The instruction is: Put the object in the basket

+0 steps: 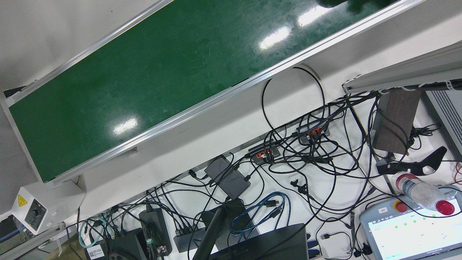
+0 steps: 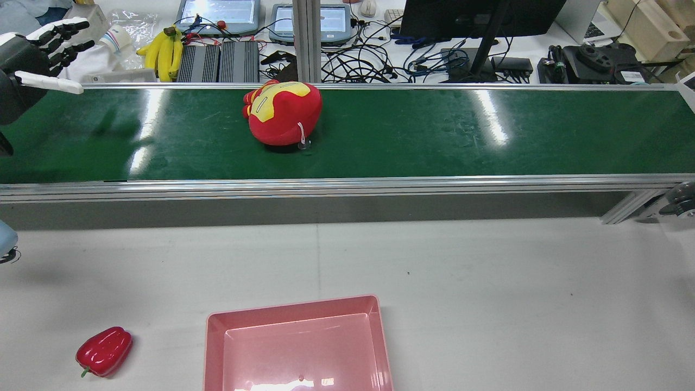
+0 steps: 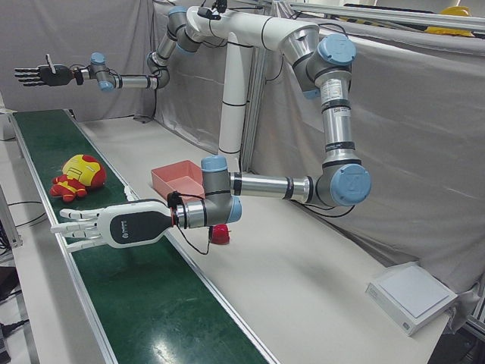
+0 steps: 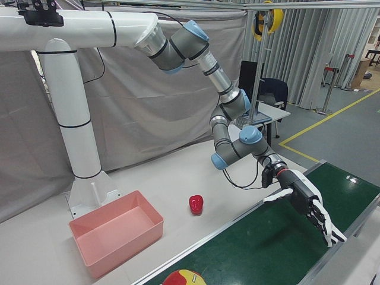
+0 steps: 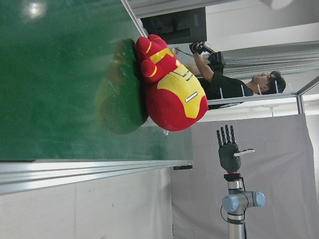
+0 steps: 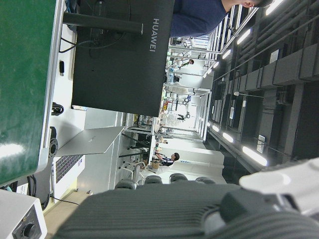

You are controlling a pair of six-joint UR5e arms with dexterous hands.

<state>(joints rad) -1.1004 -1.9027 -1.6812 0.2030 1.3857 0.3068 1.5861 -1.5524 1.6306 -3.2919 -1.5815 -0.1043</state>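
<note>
A red and yellow plush toy lies on the green conveyor belt; it also shows in the left-front view and the left hand view. The pink basket stands empty on the white table, near the front edge. My left hand hovers open over the belt's left end, fingers spread, well apart from the toy; the left-front view has it low above the belt. My right hand is held high and open beyond the belt's far end, holding nothing.
A red pepper lies on the table left of the basket. Behind the belt are bananas, tablets, cables and a monitor. A person sits beyond the belt in the left hand view.
</note>
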